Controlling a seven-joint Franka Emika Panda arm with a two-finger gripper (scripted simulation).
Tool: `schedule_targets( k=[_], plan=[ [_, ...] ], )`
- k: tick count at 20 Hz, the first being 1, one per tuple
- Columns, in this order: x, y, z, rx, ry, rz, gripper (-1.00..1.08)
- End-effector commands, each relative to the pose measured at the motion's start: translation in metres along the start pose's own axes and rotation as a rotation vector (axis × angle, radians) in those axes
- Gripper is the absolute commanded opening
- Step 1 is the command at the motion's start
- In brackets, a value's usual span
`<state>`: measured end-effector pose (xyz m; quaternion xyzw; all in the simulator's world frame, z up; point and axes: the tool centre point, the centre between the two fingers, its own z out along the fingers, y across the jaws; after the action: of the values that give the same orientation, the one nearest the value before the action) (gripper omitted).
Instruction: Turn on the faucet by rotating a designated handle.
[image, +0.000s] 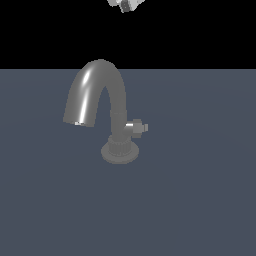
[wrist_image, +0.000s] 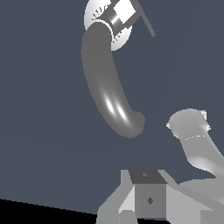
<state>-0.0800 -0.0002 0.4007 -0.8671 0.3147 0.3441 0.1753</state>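
step: approach, nothing touched yet | tool way above the faucet, can't tell if it's open | handle pokes sideways off the stem toward the exterior view's right | next: you drop down beside that bar

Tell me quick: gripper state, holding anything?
Gripper: cannot tell open or shut; only part shows. It is well clear of the faucet and handle, gripping nothing visible.

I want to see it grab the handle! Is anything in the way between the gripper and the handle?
Only the faucet's arched spout rises near that path in the exterior view. The gripper sits high above the handle.
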Motion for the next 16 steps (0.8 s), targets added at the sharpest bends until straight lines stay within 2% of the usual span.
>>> schedule_targets(
  k=[1,16],
  plan=[
    [0.017,-0.003,0.000,0.038,-0.061,0.062,-1.00],
    [0.114,-0.001,0.024,0.271,-0.434,0.437,-1.00]
  ],
)
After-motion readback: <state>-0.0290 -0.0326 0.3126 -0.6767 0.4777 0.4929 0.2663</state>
